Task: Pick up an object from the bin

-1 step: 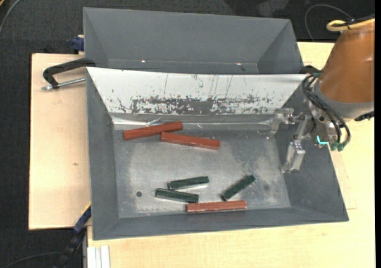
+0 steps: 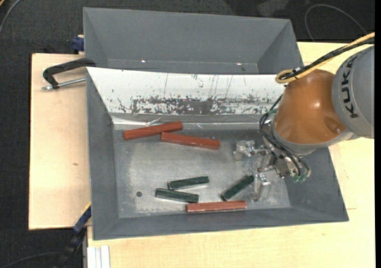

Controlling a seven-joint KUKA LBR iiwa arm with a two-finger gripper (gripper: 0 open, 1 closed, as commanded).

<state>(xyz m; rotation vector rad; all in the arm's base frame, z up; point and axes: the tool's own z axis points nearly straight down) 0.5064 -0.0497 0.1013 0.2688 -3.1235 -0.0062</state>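
Hand (image 2: 259, 181) half-hidden beside green bar (image 2: 236, 189)

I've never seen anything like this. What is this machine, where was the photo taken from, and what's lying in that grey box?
This is a robot arm, photographed by one camera looking down from above and slightly to the side. The arm reaches in from the right. The orange dome is a cover on its wrist, and under it sits its metal hand. The grey metal bin holds three red-brown sticks and three dark green sticks. The hand is low in the bin's right part, beside the rightmost green one. I cannot see it holding anything.
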